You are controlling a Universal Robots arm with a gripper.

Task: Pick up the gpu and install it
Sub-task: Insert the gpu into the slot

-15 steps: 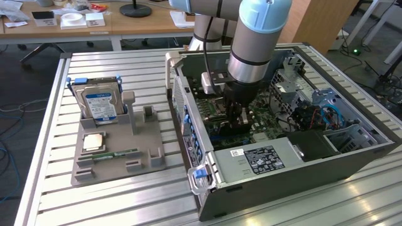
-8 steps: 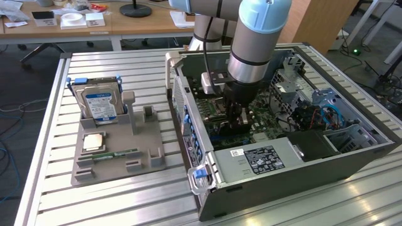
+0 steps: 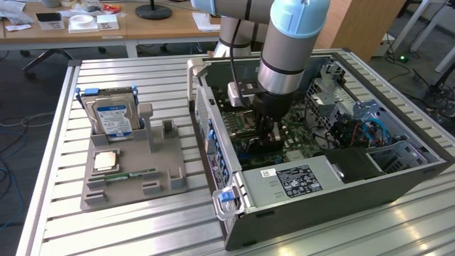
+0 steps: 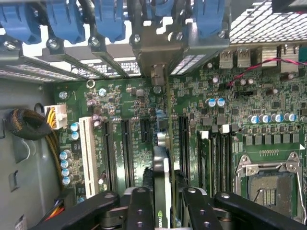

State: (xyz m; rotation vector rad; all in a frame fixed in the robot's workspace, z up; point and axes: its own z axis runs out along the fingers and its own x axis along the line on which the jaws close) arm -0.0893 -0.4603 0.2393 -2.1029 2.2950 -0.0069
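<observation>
The gpu [image 4: 162, 167] stands on edge over the green motherboard [image 4: 268, 96] inside the open computer case [image 3: 320, 210]. Its silver end bracket [image 4: 156, 55] sits against the case's rear slot openings. My gripper [image 4: 168, 194] reaches down into the case and its black fingers [image 4: 140, 206] press on both sides of the card, shut on it. In the exterior view the gripper [image 3: 272, 136] hangs low over the board in the middle of the case, and the card is hidden behind it.
A blue-labelled hard drive [image 3: 112, 118], a square chip [image 3: 106, 160] and a green memory stick [image 3: 131, 174] rest in a grey holder [image 3: 160, 160] at the exterior view's left. Blue slot latches [image 4: 110, 19], a white slot [image 4: 88, 153] and the CPU socket [image 4: 268, 187] surround the card.
</observation>
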